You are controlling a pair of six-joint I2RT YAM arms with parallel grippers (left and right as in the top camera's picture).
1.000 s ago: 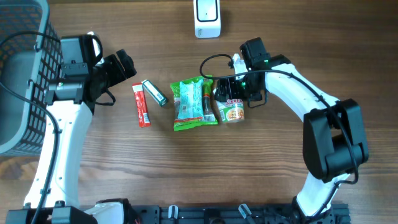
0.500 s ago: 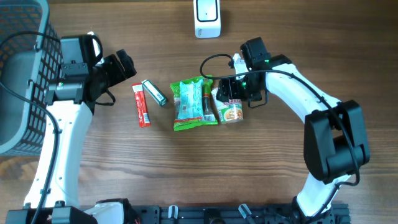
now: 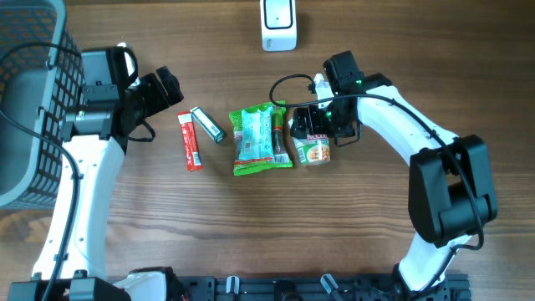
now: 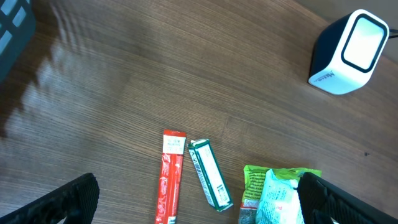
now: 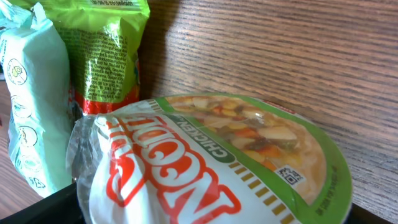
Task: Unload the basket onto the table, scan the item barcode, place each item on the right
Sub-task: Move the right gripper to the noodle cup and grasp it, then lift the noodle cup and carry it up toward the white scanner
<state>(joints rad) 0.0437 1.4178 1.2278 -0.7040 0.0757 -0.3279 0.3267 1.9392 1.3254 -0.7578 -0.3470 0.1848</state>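
Looking down on the brown wooden table (image 3: 376, 251), the round noodle cup with its white, red and green printed side wall sits just right of centre, at three o'clock of the crinkled green snack bag (image 3: 255, 144) and just beside it; the right gripper (image 3: 318, 132) is over the cup's twelve-o'clock edge, its dark fingers (image 5: 53, 202) low at either side of the cup in the wrist view; whether they press on the cup or merely straddle it, I cannot tell. A small square printed code (image 5: 290, 175) shows near the cup's edge; a pale white-and-teal packet (image 5: 31, 106) lies against the green bag.

The white-and-black scanner box (image 3: 278, 23) stands at twelve o'clock, well apart from the cup. At nine o'clock of the bag lie a small green-and-silver carton (image 3: 207, 124) and a flat red stick sachet (image 3: 191, 140), near each other but not touching. The left gripper (image 4: 198, 178) hangs above that side (nothing between its fingers), spread wide and released; the grey mesh basket (image 3: 25, 109) fills the table's ten-o'clock corner.
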